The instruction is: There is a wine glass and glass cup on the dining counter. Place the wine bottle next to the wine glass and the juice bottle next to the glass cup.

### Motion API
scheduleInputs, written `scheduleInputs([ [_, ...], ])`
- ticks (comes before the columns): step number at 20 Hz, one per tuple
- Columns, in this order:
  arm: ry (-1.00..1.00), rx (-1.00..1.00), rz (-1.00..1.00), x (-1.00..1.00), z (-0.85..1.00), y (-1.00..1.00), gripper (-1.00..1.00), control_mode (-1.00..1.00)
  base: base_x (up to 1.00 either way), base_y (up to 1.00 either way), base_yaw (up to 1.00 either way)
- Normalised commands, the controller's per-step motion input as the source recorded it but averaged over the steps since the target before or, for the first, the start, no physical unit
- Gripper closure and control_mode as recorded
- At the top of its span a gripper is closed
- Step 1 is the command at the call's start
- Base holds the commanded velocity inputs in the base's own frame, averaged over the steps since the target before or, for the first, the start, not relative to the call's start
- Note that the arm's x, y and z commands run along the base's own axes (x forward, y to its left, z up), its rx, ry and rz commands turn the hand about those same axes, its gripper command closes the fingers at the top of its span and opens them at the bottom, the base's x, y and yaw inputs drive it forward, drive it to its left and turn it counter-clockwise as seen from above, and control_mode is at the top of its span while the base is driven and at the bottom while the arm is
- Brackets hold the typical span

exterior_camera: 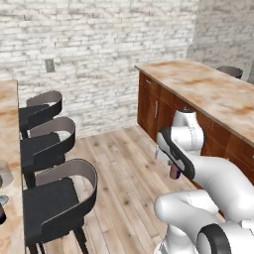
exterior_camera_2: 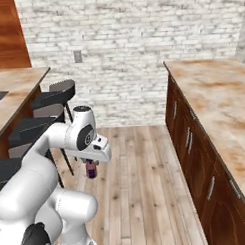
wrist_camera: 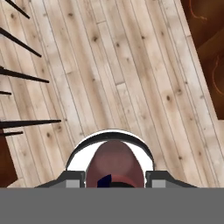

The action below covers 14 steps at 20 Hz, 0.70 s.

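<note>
A: Where is the small squat reddish-maroon juice bottle at this moment?

B: It hangs in the robot's two-finger claw over the pale wooden plank floor, between the two stone tabletops. In the hand view the bottle sits at six o'clock, its rounded maroon body between the two grey fingertips.

A: So the claw is clamped on it?

B: Yes, closed around the bottle. I judge the hold is near the upper body, though the arm hides much of it in the left base view.

A: How will it handle?

B: Probably light, stiff and smooth, so it may slip or swing if tilted; keep it upright.

A: And the target?

B: The beige-orange marbled dining tabletop lies at nine o'clock, behind the black curved-back stools. A clear glass stands at its edge; which one, I cannot tell.
</note>
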Motion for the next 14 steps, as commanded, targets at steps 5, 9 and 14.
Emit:
scheduleInputs([
  [5, 0.0, 0.0, 0.0, 0.0, 0.0, 0.0, 1.0, 1.0, 0.51, -0.35, 0.17],
  [9, 0.0, 0.0, 0.0, 0.0, 0.0, 0.0, 1.0, 1.0, 0.44, -0.4, 0.14],
  [14, 0.0, 0.0, 0.0, 0.0, 0.0, 0.0, 1.0, 1.0, 0.45, -0.39, 0.15],
])
